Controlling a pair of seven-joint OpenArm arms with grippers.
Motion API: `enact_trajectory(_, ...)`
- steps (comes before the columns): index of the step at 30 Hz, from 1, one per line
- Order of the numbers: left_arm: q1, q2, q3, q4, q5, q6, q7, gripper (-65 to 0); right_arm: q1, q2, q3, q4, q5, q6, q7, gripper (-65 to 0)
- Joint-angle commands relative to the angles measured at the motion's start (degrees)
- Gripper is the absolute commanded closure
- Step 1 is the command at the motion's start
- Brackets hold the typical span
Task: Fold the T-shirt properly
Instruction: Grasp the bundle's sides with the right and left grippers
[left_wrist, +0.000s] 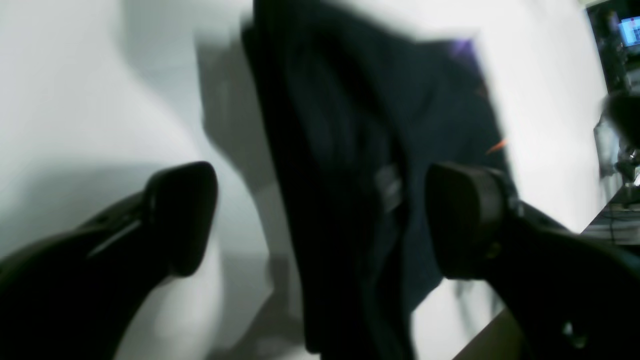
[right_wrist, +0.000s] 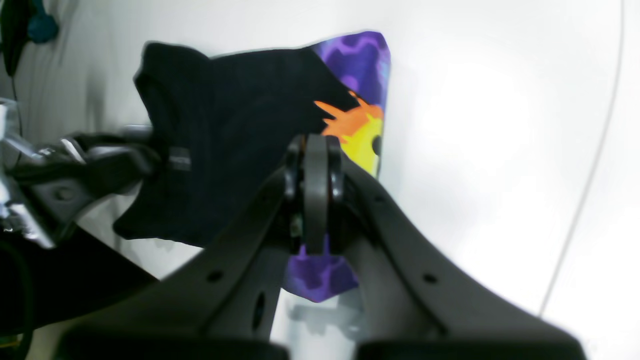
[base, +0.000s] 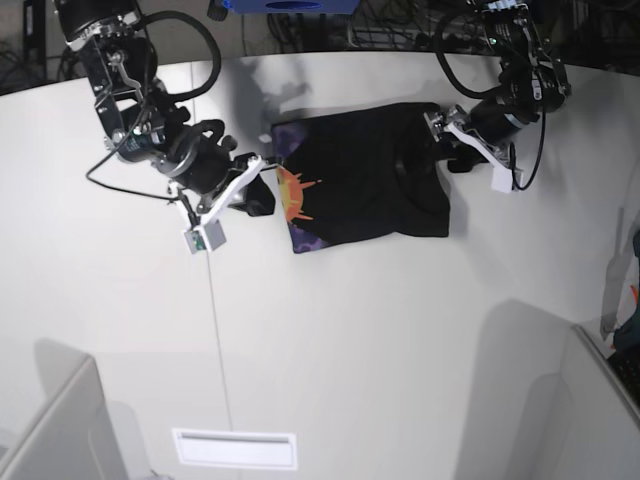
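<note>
The black T-shirt (base: 370, 175) lies folded into a block at the back middle of the white table (base: 330, 340). Its purple, orange and yellow print (base: 292, 195) shows along the left edge. My right gripper (base: 265, 192) is at that printed edge. In the right wrist view it (right_wrist: 315, 200) is shut on nothing above the T-shirt (right_wrist: 240, 125), whose edge lies flat. My left gripper (base: 440, 150) is at the shirt's right edge. In the blurred left wrist view it (left_wrist: 320, 225) is open, with dark cloth (left_wrist: 350, 150) between the fingers (left_wrist: 185, 215).
A thin line (base: 215, 330) runs down the table from the right arm. A white label (base: 235, 448) lies near the front edge. Grey partitions stand at the front left (base: 50, 440) and front right (base: 600, 400). Cables and equipment (base: 400, 25) lie behind the table.
</note>
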Motion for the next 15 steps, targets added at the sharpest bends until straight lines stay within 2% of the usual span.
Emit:
enact_trajectory(1,-0.93,-0.34,-0.05,-0.15,0.04,1.43,-0.47,-56.8,0.58,0.54,0.37,1.11,0.41,0.30,1.16,0.0)
enact_trajectory(3,-1.64,-0.34,1.01,-1.65,0.04,2.83,-0.47,-49.9,0.58,0.63,0.37,1.11,0.50,0.30,1.16,0.0)
enact_trajectory(6,-2.43,-0.61,4.79,-3.06,0.04,5.03,-0.56,-34.9,0.58,0.98,0.37,1.11,0.50,0.30,1.25,0.0)
enact_trajectory(11,-3.57,-0.78,8.65,-3.58,0.13,8.99,-0.39,0.0,0.14,1.16,0.46,1.11,0.50,0.30,1.95,0.0)
enact_trajectory(15,-4.71,-4.56,12.61,-3.85,0.22,12.15,-0.39,0.0,-2.23,1.33,2.13,1.11,0.59,0.30,5.20,0.0)
